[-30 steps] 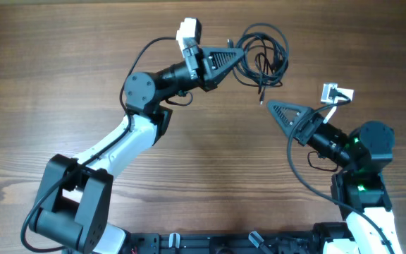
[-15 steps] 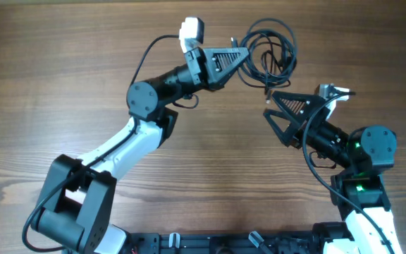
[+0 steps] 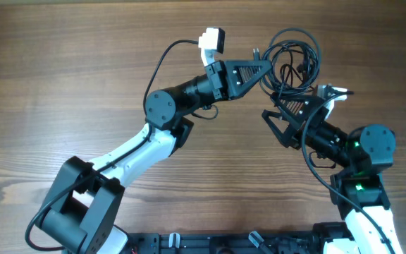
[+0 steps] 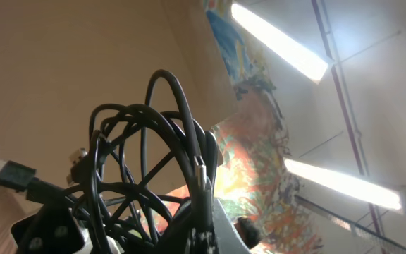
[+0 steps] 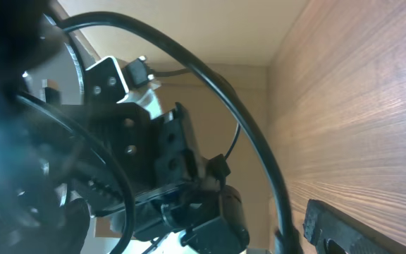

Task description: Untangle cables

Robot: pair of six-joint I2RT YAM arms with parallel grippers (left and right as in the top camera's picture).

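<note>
Our left pincer [image 3: 268, 68] is clamped on the cables [image 3: 296, 51] at 9 o'clock, likely so the wide-open right pincer [image 3: 268, 104] at their 7 o'clock can tug a loop free.

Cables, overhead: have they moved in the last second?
Yes. The cables, held in the shut left gripper, have shifted right, ending up closer to the right arm's base, which stayed put.

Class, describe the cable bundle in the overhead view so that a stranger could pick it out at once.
On the wooden table, follow the left arm to the left gripper, upper right. The cables are pinched in its shut tips. Unlike the arms' single fixed wires, they form a loose tangle of black loops.
</note>
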